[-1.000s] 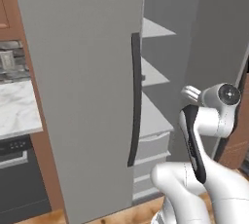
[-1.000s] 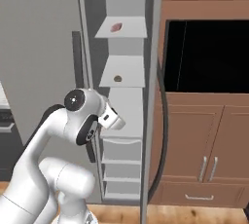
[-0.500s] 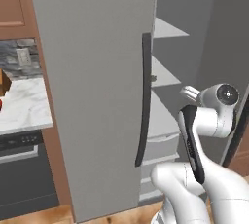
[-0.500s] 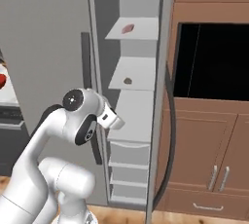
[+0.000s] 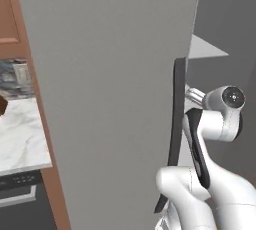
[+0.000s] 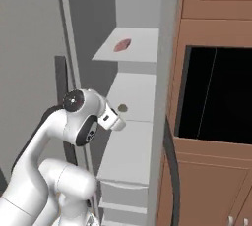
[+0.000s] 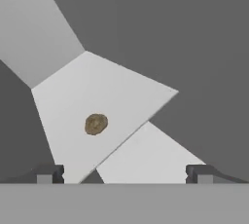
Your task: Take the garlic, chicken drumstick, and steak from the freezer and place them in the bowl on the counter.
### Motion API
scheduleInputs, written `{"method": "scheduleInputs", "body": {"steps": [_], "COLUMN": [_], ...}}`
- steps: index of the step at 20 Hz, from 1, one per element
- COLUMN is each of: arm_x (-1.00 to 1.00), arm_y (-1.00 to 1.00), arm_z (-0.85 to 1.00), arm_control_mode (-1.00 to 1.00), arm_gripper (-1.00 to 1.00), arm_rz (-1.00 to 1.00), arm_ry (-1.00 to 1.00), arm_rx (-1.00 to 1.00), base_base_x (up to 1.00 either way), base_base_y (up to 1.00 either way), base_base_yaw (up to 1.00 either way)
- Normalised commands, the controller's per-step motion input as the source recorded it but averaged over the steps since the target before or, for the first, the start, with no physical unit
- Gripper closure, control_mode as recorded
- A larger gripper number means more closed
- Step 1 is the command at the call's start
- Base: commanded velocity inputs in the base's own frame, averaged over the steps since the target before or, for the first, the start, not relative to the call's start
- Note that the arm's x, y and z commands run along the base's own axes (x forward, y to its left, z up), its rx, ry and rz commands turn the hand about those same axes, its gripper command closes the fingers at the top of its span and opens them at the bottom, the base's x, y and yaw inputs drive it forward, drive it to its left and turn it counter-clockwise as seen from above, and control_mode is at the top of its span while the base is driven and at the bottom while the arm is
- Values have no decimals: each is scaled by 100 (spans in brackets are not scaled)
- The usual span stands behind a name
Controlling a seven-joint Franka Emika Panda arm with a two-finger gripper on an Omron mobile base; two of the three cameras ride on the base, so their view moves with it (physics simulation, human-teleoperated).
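The grey freezer [image 6: 162, 72] stands open, and its door [image 5: 110, 99] with the long dark handle [image 5: 175, 124] is close on my left. A reddish steak [image 6: 122, 45] lies on the upper white shelf. On the shelf below sits a small brown rounded lump [image 6: 122, 107] [image 7: 96, 123]; whether it is the garlic or the chicken drumstick I cannot tell. My gripper [image 6: 114, 120] [image 7: 125, 177] is open and empty. It points into the freezer, short of the lump. A strip of the marble counter [image 5: 20, 134] shows at the left. The bowl is out of view.
Brown cabinets [image 6: 216, 4] and a black recess [image 6: 216, 97] flank the freezer on the right. White drawers [image 6: 123, 195] fill its lower part. A black oven [image 5: 20, 199] sits under the counter. A dark brown object [image 5: 2, 105] stands at the counter's left edge.
The whole picture has shifted: the base has driven closer to the freezer, so door and shelves look larger. The gripper stays open and the arm holds the same pose.
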Motion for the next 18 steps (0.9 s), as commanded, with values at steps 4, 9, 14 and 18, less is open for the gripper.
{"method": "scheduleInputs", "body": {"steps": [4, 9, 14, 18], "arm_x": [0, 0, 0, 1], "arm_y": [0, 0, 0, -8], "arm_z": [0, 0, 0, 2], "arm_control_mode": [100, 100, 100, -100], "arm_gripper": [-100, -100, -100, -100], "arm_rz": [0, 0, 0, 5], "arm_ry": [0, 0, 0, 0], "arm_rx": [0, 0, 0, 2], "base_base_x": [19, -27, 0, 0], "base_base_y": [-85, -66, 0, -2], "base_base_yaw": [15, 14, 2, 13]}}
